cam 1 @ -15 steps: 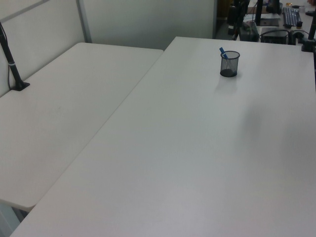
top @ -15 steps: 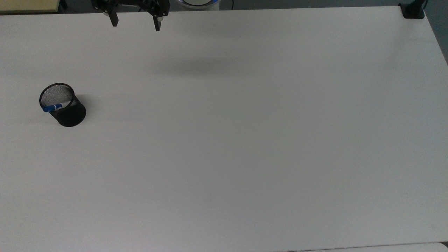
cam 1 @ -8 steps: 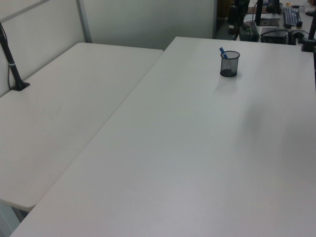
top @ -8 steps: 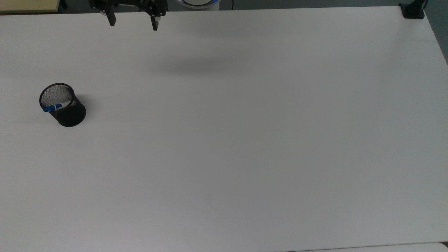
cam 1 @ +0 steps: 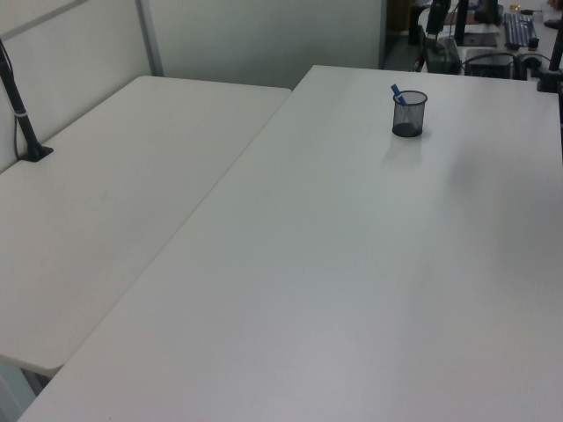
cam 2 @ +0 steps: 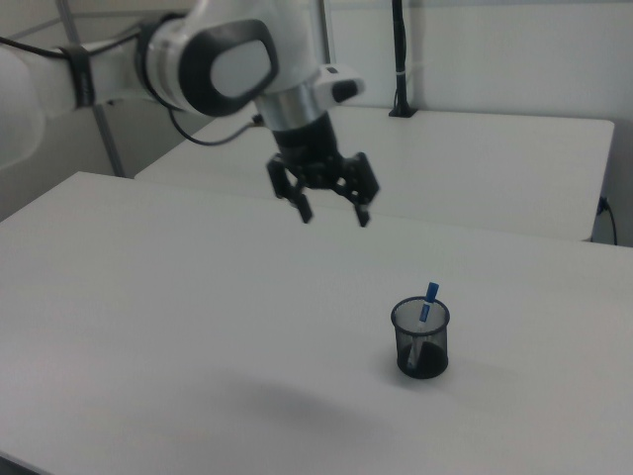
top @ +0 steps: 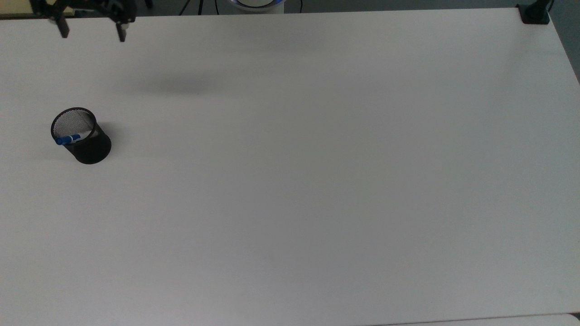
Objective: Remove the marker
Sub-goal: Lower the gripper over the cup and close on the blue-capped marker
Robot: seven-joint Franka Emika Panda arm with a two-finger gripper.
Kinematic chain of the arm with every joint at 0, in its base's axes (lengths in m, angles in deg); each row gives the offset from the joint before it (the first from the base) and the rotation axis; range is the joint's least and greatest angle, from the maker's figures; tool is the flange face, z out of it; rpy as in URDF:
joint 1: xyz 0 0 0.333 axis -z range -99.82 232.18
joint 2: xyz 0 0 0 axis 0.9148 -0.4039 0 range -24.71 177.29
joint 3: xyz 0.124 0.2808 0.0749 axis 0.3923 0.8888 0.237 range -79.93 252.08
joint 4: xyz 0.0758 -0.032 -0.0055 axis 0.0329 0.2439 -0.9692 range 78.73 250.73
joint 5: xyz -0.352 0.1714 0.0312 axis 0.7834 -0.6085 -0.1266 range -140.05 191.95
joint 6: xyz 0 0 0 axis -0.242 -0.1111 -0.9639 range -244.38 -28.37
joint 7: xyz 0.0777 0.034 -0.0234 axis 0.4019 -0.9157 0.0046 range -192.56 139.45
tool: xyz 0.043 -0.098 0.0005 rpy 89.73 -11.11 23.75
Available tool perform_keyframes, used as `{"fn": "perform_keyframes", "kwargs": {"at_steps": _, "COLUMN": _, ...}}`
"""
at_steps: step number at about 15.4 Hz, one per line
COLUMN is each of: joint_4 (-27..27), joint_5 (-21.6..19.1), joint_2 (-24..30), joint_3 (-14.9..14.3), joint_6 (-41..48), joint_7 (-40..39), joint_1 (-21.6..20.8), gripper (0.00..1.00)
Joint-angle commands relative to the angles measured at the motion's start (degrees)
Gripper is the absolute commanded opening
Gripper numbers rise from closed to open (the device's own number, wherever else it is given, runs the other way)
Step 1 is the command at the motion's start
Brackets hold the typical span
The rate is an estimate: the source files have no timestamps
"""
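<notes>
The marker, white with a blue cap, stands tilted inside a black mesh cup with its cap sticking above the rim. The cup rests upright on the white table. My gripper hangs open, high above the table with nothing between its fingers. It sits near the far edge in the top view, well apart from the cup, and up and to the left of the cup in the right view.
A second white table adjoins this one. A black clamp post stands at the top view's far right corner. Another black post is fixed to the neighbouring table. Desks with equipment lie beyond.
The open gripper has swung toward the top view's left along the far table edge, and its shadow on the table shifted left with it. The cup and marker have not moved.
</notes>
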Motion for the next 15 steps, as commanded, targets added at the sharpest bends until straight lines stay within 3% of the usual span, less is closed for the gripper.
{"fn": "perform_keyframes", "kwargs": {"at_steps": 1, "joint_4": 2.2, "joint_5": 2.0, "joint_2": -5.5, "joint_3": -0.9, "joint_6": -14.2, "joint_7": 2.5, "joint_1": 2.3, "gripper": 1.00}}
{"fn": "perform_keyframes", "kwargs": {"at_steps": 5, "joint_4": 3.1, "joint_5": 2.1, "joint_2": -12.4, "joint_3": -1.6, "joint_6": -26.6, "joint_7": 12.0, "joint_1": 2.3, "gripper": 1.00}}
{"fn": "perform_keyframes", "kwargs": {"at_steps": 10, "joint_4": 4.2, "joint_5": 1.9, "joint_2": -18.0, "joint_3": -1.6, "joint_6": -35.8, "joint_7": 15.5, "joint_1": 2.3, "gripper": 1.00}}
{"fn": "perform_keyframes", "kwargs": {"at_steps": 11, "joint_4": 4.4, "joint_5": 1.8, "joint_2": -18.5, "joint_3": -1.5, "joint_6": -37.2, "joint_7": 15.6, "joint_1": 2.4, "gripper": 0.96}}
{"fn": "perform_keyframes", "kwargs": {"at_steps": 12, "joint_4": 4.4, "joint_5": 1.7, "joint_2": -18.7, "joint_3": -1.5, "joint_6": -38.1, "joint_7": 15.6, "joint_1": 2.6, "gripper": 0.89}}
{"fn": "perform_keyframes", "kwargs": {"at_steps": 14, "joint_4": 4.3, "joint_5": 0.8, "joint_2": -19.6, "joint_3": -1.5, "joint_6": -39.6, "joint_7": 15.7, "joint_1": 2.6, "gripper": 0.60}}
{"fn": "perform_keyframes", "kwargs": {"at_steps": 15, "joint_4": 4.2, "joint_5": -0.9, "joint_2": -19.6, "joint_3": -1.5, "joint_6": -40.1, "joint_7": 15.7, "joint_1": 2.7, "gripper": 0.22}}
